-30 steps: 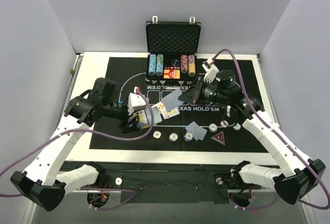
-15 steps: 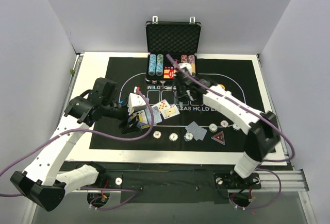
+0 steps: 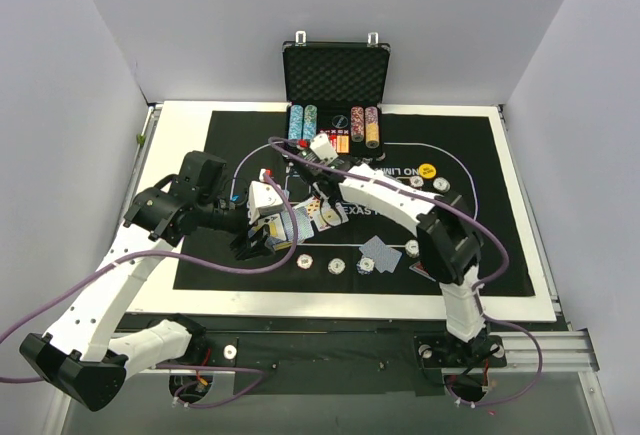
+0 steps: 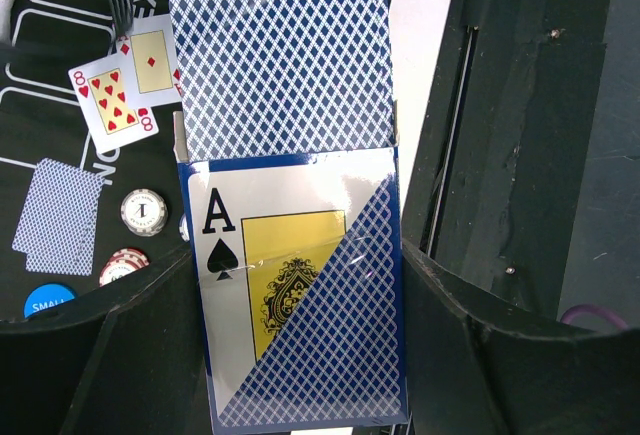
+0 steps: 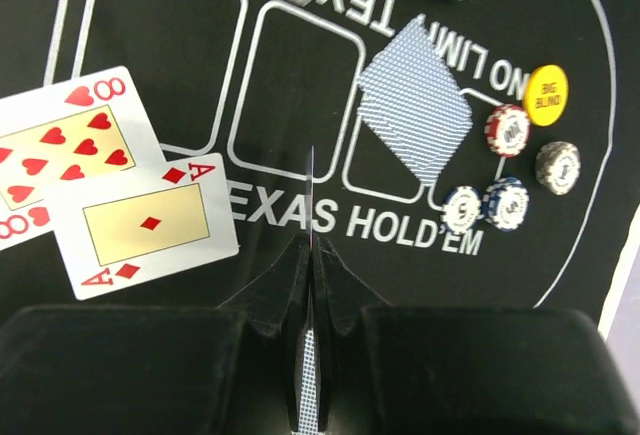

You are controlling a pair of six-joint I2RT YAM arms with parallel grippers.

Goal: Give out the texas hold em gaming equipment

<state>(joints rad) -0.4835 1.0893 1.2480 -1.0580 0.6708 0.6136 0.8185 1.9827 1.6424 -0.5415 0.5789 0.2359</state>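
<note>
- Left gripper [image 4: 298, 255]: clamped on both sides of the deck [image 4: 300, 345], held above the left part of the mat [image 3: 470, 155]; blue-backed cards stick out of the box top
- Right gripper [image 5: 310, 265]: pressed together on one playing card [image 5: 308, 380], seen edge-on in its wrist view only (the top view shows just the arm reaching toward the case [image 3: 335, 75])
- Yellow disc [image 5: 545, 95]: lettering legible in the right wrist view, four chips [image 5: 508, 130] beside it
- Blue disc [image 4: 50, 300]: made out in the left wrist view, and as a bit of blue in the top view
</note>
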